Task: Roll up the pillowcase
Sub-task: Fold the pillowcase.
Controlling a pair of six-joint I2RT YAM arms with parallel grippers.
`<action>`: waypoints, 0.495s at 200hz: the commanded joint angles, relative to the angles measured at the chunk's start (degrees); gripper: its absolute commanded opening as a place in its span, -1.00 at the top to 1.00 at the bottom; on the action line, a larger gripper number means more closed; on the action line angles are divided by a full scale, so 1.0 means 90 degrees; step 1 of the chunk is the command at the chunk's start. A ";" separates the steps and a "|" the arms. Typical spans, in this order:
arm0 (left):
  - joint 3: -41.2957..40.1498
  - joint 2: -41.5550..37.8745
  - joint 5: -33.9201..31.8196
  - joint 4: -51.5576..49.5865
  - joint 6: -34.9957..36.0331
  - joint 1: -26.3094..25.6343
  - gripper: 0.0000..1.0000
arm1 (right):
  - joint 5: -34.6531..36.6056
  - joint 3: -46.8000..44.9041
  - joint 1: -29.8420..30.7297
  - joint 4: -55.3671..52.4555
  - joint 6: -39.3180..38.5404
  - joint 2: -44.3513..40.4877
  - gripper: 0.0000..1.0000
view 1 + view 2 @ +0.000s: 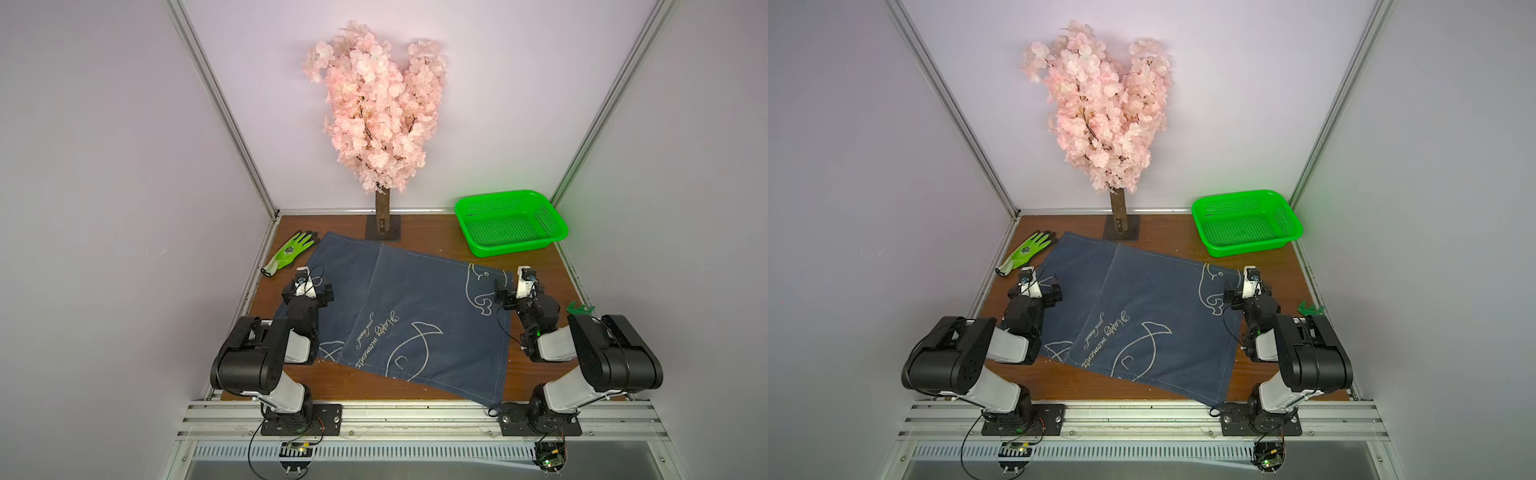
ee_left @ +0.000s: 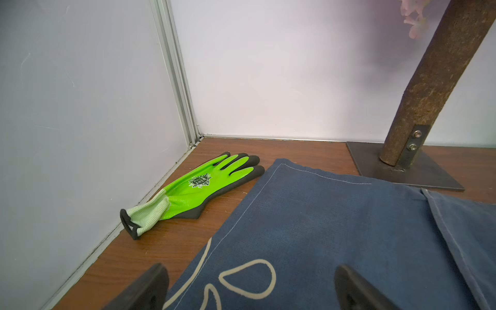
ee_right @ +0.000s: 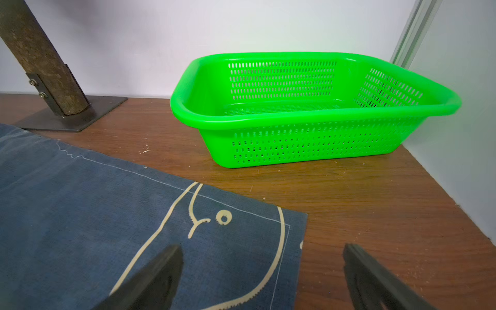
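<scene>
The pillowcase, navy with white fish outlines and cursive lettering, lies spread flat and skewed on the wooden table. My left gripper hovers open over its left edge. In the left wrist view, the gripper has one finger above bare wood and the other above the pillowcase. My right gripper hovers open at the far right corner. In the right wrist view, the gripper straddles the edge of the pillowcase. Neither holds anything.
A lime-green and black glove lies by the left wall. A green basket stands at the back right. A pink blossom tree stands on a metal base at the back, touching the pillowcase. A small green piece lies by the right wall.
</scene>
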 commanded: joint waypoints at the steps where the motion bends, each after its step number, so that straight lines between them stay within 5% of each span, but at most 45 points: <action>1: 0.0046 -0.0017 0.0190 0.0040 0.0029 0.0046 -0.99 | 0.0082 0.0078 0.0046 0.0236 -0.0001 -0.0129 -0.99; 74: 0.0040 -0.0044 0.0232 0.0038 0.0008 0.0066 -0.99 | 0.0092 0.0098 0.0038 0.0206 0.0008 -0.0124 -0.99; 99: 0.0167 -0.0559 0.0741 -0.0542 0.0256 0.0048 -0.99 | 0.0005 0.0044 0.0037 0.0333 0.0005 -0.0167 -0.98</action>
